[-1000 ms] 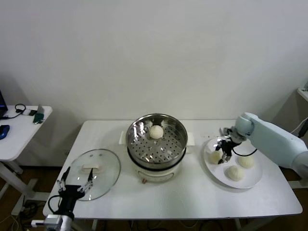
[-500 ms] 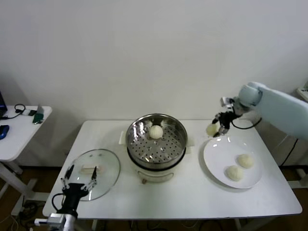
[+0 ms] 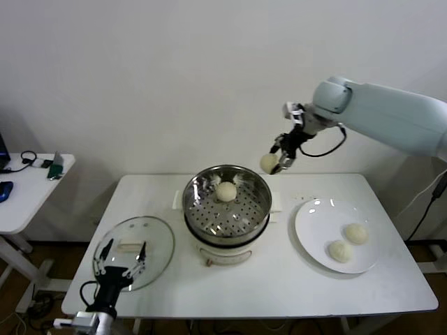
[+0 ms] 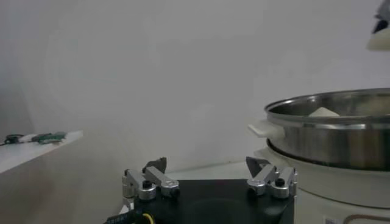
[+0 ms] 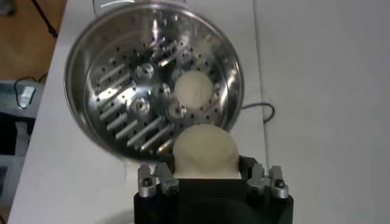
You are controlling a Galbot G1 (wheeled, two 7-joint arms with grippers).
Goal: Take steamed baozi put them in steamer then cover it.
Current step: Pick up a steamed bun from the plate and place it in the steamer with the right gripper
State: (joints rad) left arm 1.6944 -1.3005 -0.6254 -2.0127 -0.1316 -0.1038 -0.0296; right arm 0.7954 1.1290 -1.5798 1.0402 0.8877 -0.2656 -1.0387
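The round shiny stainless-steel steamer (image 3: 227,202) gleams beside a clear glass lid (image 3: 136,250), matt smooth cream dough buns (image 3: 348,241) and a seemingly glossy flat white plate (image 3: 313,218).

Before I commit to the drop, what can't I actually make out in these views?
- Right wrist view: the right end effector pads gripping the round cream-white bun are hidden by the bun and the black body.
- Left wrist view: the shiny steel steamer pot is cut off at the frame edge; its rim hides the tray.
- Head view: text on the white base is too small.

High head view over table; both wrist views sharing the steamer (image 3: 227,204).
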